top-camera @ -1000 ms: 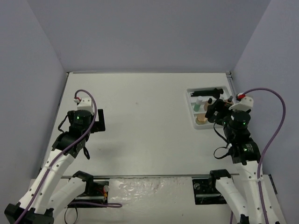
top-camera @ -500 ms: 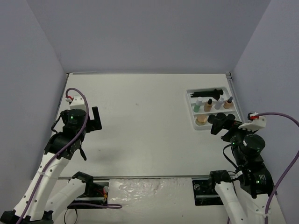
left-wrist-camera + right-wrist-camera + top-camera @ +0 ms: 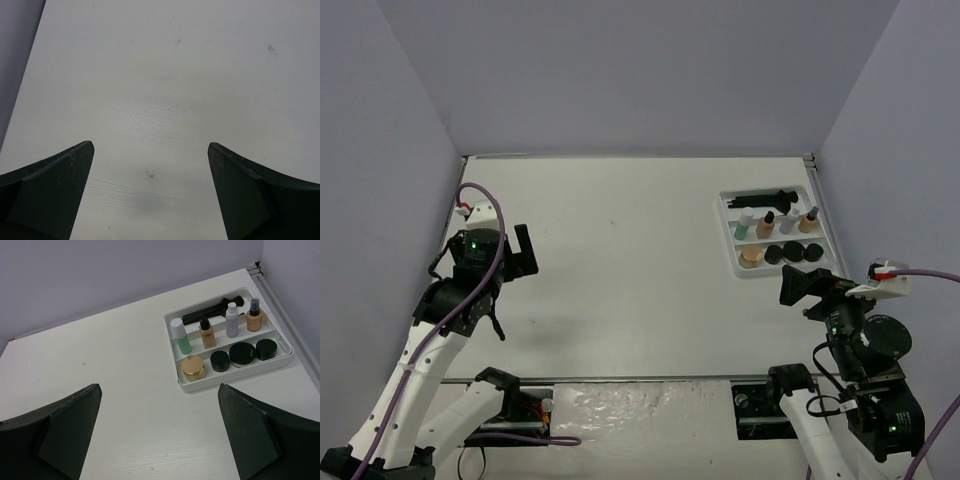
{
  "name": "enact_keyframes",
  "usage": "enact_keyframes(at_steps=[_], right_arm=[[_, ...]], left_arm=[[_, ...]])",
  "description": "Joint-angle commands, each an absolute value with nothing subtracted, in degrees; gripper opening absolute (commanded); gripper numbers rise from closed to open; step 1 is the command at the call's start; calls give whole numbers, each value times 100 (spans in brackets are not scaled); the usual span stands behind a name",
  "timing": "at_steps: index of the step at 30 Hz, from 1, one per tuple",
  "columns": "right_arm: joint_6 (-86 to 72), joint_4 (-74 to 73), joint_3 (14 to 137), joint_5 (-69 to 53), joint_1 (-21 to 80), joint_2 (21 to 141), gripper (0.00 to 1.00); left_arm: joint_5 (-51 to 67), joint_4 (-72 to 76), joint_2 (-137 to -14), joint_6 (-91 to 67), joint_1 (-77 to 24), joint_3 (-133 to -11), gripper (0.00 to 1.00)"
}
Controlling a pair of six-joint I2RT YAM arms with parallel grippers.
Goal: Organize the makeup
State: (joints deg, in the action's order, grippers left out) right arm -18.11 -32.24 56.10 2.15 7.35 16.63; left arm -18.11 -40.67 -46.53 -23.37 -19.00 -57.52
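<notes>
Overhead: right gripper point(image 3: 798, 286) has backed off the tray point(image 3: 723, 198), fingers spread, empty; left gripper point(image 3: 523, 250) far left of tray, likewise spread. Left wrist: only table point(image 3: 160, 75) below. Right wrist: makeup point(image 3: 207, 335) all inside tray, so the task looks finished.

White table point(image 3: 165, 110) is matt with a fine wood-like grain and a few specks; tray point(image 3: 240, 370) is white moulded plastic, smooth, slight sheen; walls point(image 3: 620, 70) flat matt grey-lilac. Lids of the black jars point(image 3: 241, 353) are glossy and catch light; tan jar point(image 3: 193, 367) has a shiny gold-looking top; green bottle point(image 3: 181, 337) and clear-grey bottle point(image 3: 232, 322) translucent and smooth, glass or plastic can't tell; tan bottles point(image 3: 207, 335) smooth with dark caps; brushes point(image 3: 210, 312) black, matt. Fingers of left gripper point(image 3: 150, 144) and right gripper point(image 3: 160, 387) are dark matt plastic, lightly scuffed on the left; arm shells point(image 3: 420, 370) smooth white plastic.
</notes>
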Motion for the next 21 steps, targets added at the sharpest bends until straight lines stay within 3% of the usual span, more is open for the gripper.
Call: enact_keyframes(at_steps=[1, 21], right_arm=[[-1794, -3146, 5877, 258, 838, 1646, 100], [-1666, -3611, 6157, 202, 976, 1406, 100]], left_arm=[[-1935, -3967, -4745, -2450, -1881, -6087, 97], [-1916, -3995, -4865, -2518, -1872, -6148, 97]])
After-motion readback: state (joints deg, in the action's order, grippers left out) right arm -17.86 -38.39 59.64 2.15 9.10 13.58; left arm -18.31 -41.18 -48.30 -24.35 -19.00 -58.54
